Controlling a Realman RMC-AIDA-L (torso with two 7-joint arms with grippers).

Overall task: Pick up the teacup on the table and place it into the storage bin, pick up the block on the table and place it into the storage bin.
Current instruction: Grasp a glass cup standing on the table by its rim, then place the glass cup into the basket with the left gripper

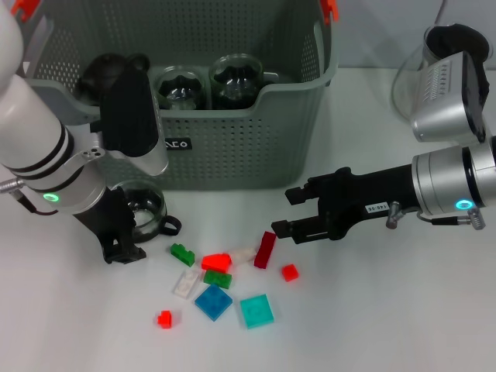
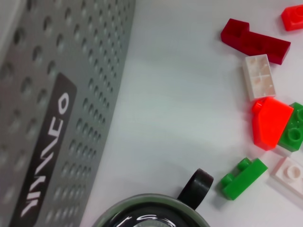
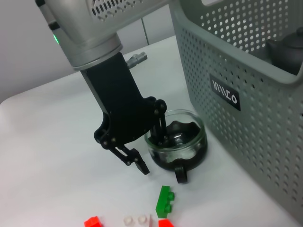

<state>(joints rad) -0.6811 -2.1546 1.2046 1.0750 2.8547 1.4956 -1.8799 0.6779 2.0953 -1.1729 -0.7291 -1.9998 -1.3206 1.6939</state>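
1. The left gripper (image 3: 149, 153) is reaching down at the glass teacup (image 1: 146, 208), which is standing on the white surface (image 1: 387, 310) just in front of the storage bin (image 1: 232, 147).
2. In the right wrist view, one of its fingers (image 3: 163, 132) is going inside the cup and the other is staying outside the rim, so the jaws are standing open around the cup wall and are not yet pressing on it.
3. The black handle (image 2: 195, 184) of the teacup is pointing toward the loose blocks.
4. The right gripper (image 1: 285, 211) is hovering low over the surface, beside the dark red block (image 1: 265, 249); its jaws are standing apart and are holding nothing.
5. The other blocks are lying near the dark red one: a green block (image 1: 183, 253), an orange-red block (image 1: 216, 262), a blue tile (image 1: 213, 301) and a teal tile (image 1: 256, 311).
6. Two glass cups (image 1: 182, 87) are already standing inside the storage bin.
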